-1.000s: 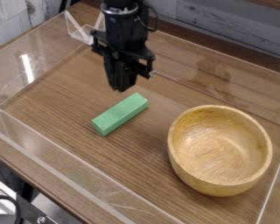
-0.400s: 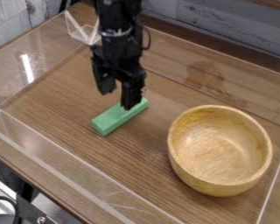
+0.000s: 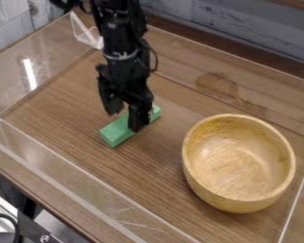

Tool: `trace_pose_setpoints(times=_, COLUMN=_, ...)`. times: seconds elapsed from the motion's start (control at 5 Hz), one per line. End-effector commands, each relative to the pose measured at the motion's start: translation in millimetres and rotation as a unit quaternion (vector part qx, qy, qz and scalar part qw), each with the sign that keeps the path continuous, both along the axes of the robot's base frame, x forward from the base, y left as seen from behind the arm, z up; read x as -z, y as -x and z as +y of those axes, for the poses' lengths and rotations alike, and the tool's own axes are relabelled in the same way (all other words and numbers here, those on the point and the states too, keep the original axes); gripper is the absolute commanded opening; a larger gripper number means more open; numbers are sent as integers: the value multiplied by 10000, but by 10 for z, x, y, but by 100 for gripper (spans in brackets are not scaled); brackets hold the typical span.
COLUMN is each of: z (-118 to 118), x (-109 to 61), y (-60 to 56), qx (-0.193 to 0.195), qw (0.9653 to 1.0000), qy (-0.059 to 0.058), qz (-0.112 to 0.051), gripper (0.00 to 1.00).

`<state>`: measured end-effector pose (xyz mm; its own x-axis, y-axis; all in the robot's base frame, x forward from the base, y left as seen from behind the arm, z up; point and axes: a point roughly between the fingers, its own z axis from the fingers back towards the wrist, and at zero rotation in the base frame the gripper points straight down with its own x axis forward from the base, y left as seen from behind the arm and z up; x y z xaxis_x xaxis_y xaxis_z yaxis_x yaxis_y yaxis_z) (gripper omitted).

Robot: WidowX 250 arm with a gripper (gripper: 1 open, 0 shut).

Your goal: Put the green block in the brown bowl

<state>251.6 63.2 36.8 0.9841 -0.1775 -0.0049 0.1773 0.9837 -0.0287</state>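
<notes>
Brown bowl (image 3: 238, 163) sits just beside the green block (image 3: 121, 131).

The gripper (image 3: 126, 119) partly hides the green block (image 3: 117, 133).

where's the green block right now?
In the camera view, the green block lies on the table left of the brown bowl, directly under the open gripper.
</notes>
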Motion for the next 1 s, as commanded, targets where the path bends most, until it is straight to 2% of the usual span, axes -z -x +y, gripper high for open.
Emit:
trace_pose_setpoints(times=0.0, z=49, x=0, y=-49, qx=-61, qw=9998, qy=-17, qz=-192, gripper=100)
trace_pose_setpoints(times=0.2, z=36, x=50, y=-41, qx=-86, qw=9998, qy=27, qz=-173, gripper=0)
trace_pose_setpoints(times=0.8, z=-37, x=-59, y=2, qx=-219, qw=9997, qy=76, qz=46, gripper=0)
